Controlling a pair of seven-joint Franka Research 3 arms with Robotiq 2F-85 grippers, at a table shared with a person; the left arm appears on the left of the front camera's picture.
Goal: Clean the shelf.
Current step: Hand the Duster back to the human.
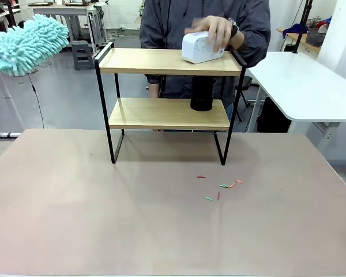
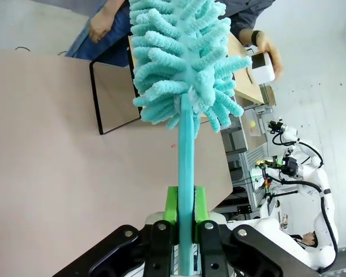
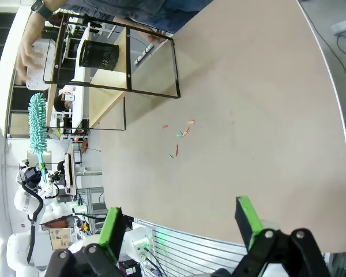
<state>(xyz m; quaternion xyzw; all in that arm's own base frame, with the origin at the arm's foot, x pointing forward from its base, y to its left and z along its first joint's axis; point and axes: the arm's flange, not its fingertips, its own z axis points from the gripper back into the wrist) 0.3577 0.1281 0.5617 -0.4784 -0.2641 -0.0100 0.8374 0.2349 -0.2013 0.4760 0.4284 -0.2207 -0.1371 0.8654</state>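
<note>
The shelf (image 1: 167, 62), a small black-framed rack with two light wooden boards, stands at the far middle of the beige table; it also shows in the left wrist view (image 2: 118, 95) and the right wrist view (image 3: 104, 86). A person's hand (image 1: 216, 29) grips a white box (image 1: 200, 48) on its top board at the right end. On the lower board a black mesh cup (image 1: 201, 93) stands. My left gripper (image 2: 184, 205) is shut on the handle of a teal fluffy duster (image 2: 181, 63) (image 1: 29, 43), held high to the left of the shelf. Over the table's near side, my right gripper (image 3: 181, 222) is open.
Several small red and green scraps (image 1: 222, 187) lie on the beige tabletop (image 1: 161, 219) in front of the shelf. A white side table (image 1: 303, 86) stands at the right. The person stands right behind the shelf.
</note>
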